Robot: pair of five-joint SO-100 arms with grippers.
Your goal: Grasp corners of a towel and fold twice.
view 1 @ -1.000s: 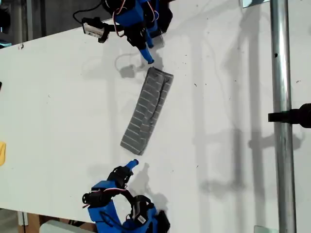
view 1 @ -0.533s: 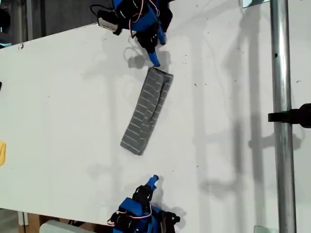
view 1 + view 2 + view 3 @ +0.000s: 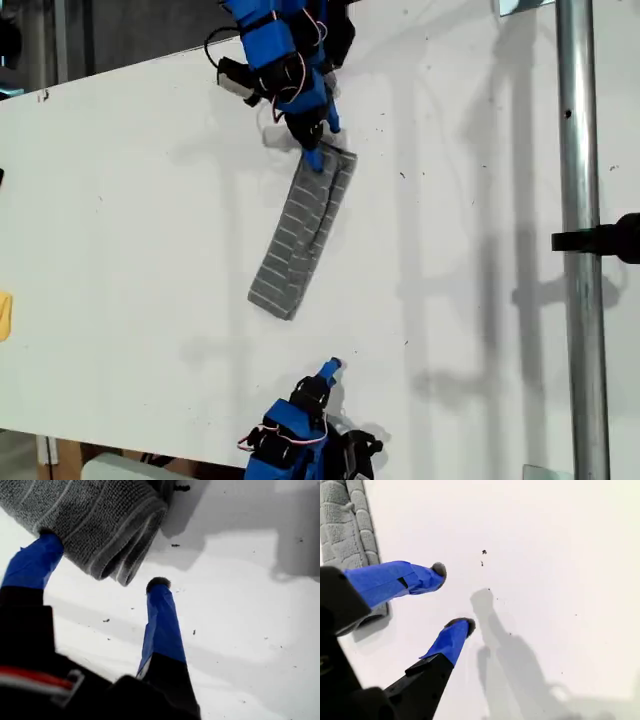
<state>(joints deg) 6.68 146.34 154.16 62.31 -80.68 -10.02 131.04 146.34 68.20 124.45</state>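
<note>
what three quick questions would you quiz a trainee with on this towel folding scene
1. True or false: the folded grey striped cloth towel lies as a long narrow strip on the white table.
2. Which gripper has its open jaws at one end of the towel? A) my first gripper B) my second gripper C) neither
3. Fill in: the small yellow object sits at the exterior view's ____ edge.

Key: 1 true; 2 A; 3 left.
</note>
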